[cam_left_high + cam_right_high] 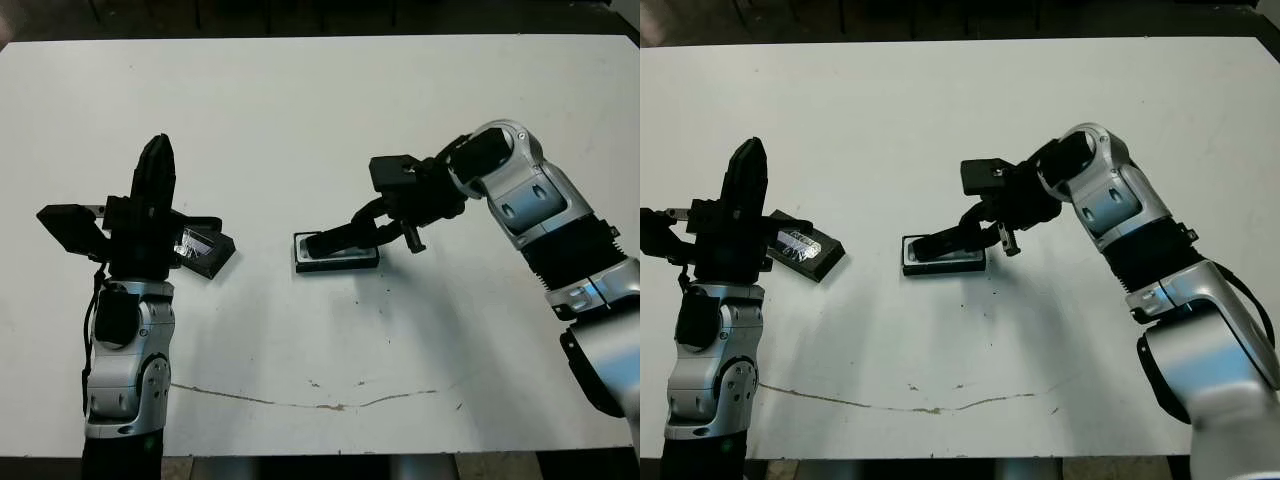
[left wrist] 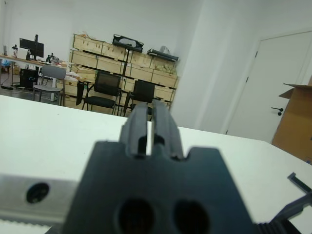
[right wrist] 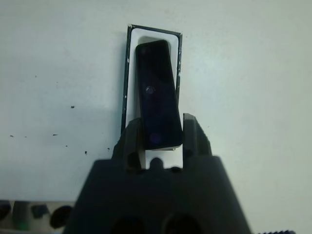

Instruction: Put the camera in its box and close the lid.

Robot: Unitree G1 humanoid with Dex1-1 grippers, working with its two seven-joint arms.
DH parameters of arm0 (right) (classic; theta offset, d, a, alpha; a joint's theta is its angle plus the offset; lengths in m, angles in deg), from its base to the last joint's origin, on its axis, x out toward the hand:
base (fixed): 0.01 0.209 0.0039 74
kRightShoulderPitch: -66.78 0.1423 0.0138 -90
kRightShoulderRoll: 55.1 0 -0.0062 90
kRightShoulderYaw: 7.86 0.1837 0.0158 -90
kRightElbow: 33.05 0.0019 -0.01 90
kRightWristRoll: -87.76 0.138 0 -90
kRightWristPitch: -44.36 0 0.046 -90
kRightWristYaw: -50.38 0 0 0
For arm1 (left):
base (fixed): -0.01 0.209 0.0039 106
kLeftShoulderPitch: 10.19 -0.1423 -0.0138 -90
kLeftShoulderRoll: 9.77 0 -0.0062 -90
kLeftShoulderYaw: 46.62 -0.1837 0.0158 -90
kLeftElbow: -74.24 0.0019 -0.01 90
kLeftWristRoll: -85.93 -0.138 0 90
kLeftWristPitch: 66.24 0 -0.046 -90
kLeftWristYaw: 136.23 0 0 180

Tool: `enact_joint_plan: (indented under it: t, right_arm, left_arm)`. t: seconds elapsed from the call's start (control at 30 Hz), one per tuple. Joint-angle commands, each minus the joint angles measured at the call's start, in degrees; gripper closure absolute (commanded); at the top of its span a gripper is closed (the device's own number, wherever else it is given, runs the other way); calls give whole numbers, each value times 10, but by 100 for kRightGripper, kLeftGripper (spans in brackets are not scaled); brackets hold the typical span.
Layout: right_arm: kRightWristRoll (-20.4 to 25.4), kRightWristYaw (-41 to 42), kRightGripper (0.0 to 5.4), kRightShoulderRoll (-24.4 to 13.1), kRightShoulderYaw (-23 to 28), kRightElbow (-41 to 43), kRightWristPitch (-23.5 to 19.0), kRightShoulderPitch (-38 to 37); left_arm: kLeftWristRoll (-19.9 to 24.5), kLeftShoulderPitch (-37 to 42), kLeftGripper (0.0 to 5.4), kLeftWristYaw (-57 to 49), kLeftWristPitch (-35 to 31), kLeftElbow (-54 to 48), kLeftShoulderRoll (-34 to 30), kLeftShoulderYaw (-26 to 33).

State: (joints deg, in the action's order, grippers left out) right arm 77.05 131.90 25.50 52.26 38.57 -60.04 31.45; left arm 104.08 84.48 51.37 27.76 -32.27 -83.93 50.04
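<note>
Head view: your right pincer [image 1: 325, 243] was clamped on the camera [image 1: 340, 240] over the box [image 1: 337, 258] at counter [image 1: 300, 100] centre; the lid [image 1: 205, 250] lay well apart at its 9 o'clock, beside the raised left pincer [image 1: 155, 175].
Left wrist view: the left pincer's fingers [image 2: 138, 127] stood together, holding nothing.
Right wrist view: the camera sat skewed across the box, far end toward 11 o'clock; you needed to square it before letting go.
</note>
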Motion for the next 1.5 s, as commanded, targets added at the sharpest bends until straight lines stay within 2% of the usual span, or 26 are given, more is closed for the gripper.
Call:
enact_joint_plan:
  t: [0.03,0.3,0.57,1.0,1.2,1.5]
  right_arm:
    - [-17,-11,484,-9,-12,33,-26,-16]
    - [-45,-9,484,-16,-35,92,-78,-21]
    - [-59,-1,484,-21,-56,117,-98,-19]
    - [-75,13,484,-16,-89,115,-117,-8]
    - [-75,12,484,-7,-104,118,-85,-5]
    - [-81,24,484,23,-132,109,-111,17]
  left_arm:
    - [-6,-12,540,-1,-1,5,-3,0]
    - [-8,-9,540,-2,3,8,-1,0]
    - [-9,-9,540,-3,8,12,3,-1]
    - [-5,-12,540,-3,13,12,2,0]
    - [-11,-13,540,-4,15,13,1,-2]
    - [-6,-14,540,-3,18,17,5,-1]
